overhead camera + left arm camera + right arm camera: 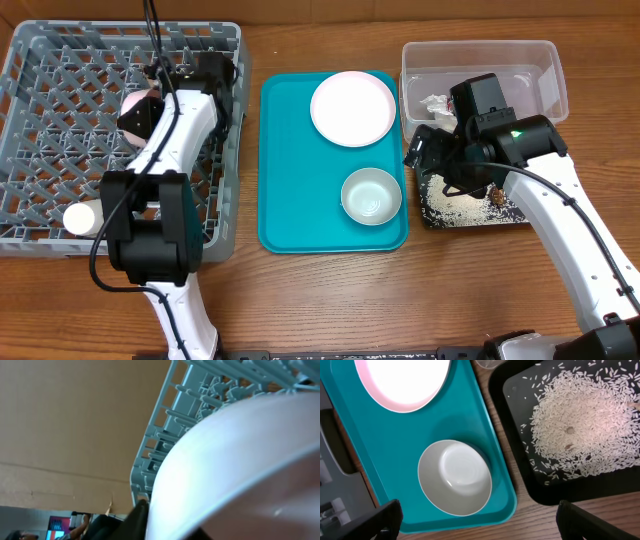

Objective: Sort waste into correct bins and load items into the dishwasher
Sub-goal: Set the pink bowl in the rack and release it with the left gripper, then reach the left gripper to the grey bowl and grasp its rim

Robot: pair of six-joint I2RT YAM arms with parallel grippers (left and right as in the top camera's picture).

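- Left gripper (143, 112): cannot tell whether its jaws clasp the pinkish bowl (240, 460); the bowl is smooth, glossy, close up against it, over the grey dish rack (60, 60)
- Right gripper (482, 522): jaws spread wide, empty; whitish-green bowl (455, 477) just ahead, upright on the teal tray (395, 450)

grey lattice rack (60, 130) | teal tray (290, 180) | black tray (580, 487) | white rice (580, 425) | white plate (352, 108)

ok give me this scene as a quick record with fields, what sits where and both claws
dish rack: left, holds white cup
teal tray: middle, carries white plate and whitish-green bowl
black tray: right, holds rice
clear tub: behind black tray, paper scrap inside
left claw: at pinkish bowl over the rack, grip unclear
right claw: open, empty, above black tray's left edge, beside bowl
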